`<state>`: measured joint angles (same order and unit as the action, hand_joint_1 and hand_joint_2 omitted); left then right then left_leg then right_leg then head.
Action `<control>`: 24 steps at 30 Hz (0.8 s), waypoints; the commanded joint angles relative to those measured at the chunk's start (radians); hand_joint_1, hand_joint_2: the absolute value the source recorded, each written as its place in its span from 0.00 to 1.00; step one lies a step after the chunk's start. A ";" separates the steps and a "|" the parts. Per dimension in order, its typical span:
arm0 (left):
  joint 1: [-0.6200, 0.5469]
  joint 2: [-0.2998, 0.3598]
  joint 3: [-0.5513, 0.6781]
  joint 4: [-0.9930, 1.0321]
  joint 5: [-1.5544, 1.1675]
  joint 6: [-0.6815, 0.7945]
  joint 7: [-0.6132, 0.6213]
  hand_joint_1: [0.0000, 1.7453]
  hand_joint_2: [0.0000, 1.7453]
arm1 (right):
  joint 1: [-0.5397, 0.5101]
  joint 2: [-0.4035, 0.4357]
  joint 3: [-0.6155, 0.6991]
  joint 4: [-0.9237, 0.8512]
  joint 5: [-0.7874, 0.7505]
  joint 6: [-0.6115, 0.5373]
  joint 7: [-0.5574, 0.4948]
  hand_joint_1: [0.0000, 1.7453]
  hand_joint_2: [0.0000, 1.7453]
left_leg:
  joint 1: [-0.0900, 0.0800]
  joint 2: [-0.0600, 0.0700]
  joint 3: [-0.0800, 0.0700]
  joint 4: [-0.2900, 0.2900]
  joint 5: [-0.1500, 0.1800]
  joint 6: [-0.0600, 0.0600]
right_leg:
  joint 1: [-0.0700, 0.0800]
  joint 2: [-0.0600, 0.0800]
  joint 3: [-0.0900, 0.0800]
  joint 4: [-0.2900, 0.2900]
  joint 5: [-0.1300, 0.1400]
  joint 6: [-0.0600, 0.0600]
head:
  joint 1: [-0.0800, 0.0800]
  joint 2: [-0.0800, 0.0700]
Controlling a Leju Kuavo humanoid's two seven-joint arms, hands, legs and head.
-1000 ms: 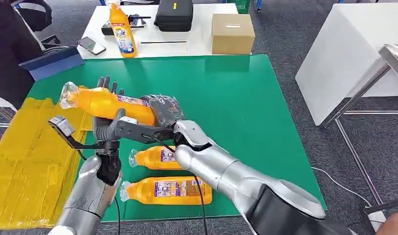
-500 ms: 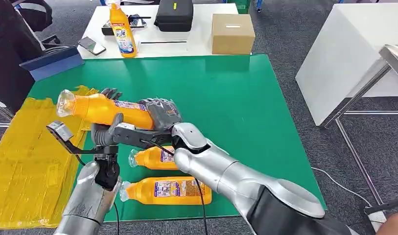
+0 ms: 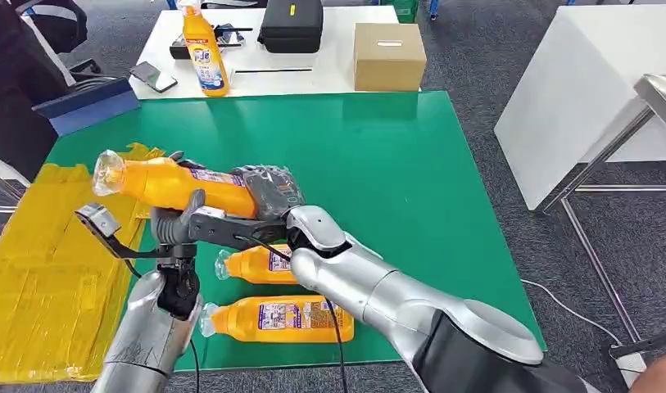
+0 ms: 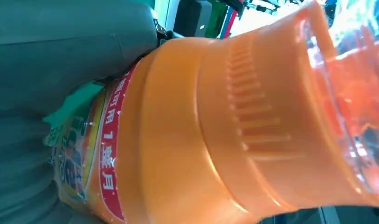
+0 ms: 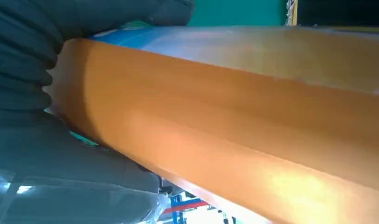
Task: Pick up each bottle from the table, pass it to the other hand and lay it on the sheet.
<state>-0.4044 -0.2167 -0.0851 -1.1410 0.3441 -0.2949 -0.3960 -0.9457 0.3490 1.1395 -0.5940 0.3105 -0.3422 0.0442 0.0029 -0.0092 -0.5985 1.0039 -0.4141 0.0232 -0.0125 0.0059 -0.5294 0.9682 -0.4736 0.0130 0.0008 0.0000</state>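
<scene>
an orange bottle is held lengthwise above the left part of the green table, left of frame centre in the head view, its clear cap pointing toward the left edge and reaching over the far end of the yellow sheet. the right hand wraps the base end of the bottle, dark fingers closed over it. the left hand sits beneath and behind the bottle's middle, thumb up against its near side and fingertips showing above its far side; it is closed around the body. in the left wrist view the bottle's shoulder, ribbed neck and clear cap loom close, with the grey hand pressed against the labelled body. in the right wrist view the orange body runs across the frame against the grey hand. two more orange bottles lie on their sides on the table in the lower centre of the head view: one just under the right forearm, one nearer the bottom edge, both with caps pointing left. on the white table at the top of the frame stand an upright orange bottle, a cardboard box and a black case.
</scene>
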 commanded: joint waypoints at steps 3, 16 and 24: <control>-0.068 -0.023 -0.026 0.006 -0.004 -0.011 0.023 1.00 1.00 | -0.012 0.000 0.087 0.030 0.015 0.017 0.004 0.01 1.00 | 0.001 -0.003 0.000 0.001 0.000 -0.002 | 0.001 -0.004 0.001 0.001 -0.001 -0.001 | 0.000 0.000; -0.066 -0.023 -0.021 0.010 -0.001 -0.012 0.028 1.00 1.00 | -0.010 0.000 0.076 0.041 0.007 0.024 -0.008 0.00 0.00 | 0.001 -0.003 0.001 0.002 0.000 -0.002 | 0.001 -0.005 0.002 0.001 -0.001 -0.002 | 0.000 0.000; -0.066 -0.021 -0.019 0.013 0.001 -0.013 0.027 1.00 1.00 | -0.009 0.000 0.076 0.041 0.005 0.026 -0.009 0.00 0.00 | 0.000 -0.002 0.000 0.001 0.000 -0.002 | 0.000 -0.003 0.001 0.000 -0.001 -0.001 | 0.000 0.000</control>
<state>-0.4082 -0.2319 -0.0854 -1.1501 0.3433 -0.2979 -0.3708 -0.9400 0.3494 1.1566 -0.5909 0.3193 -0.3342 0.0416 0.0029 -0.0089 -0.5989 1.0039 -0.4141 0.0232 -0.0126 0.0059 -0.5301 0.9682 -0.4735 0.0130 0.0011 0.0000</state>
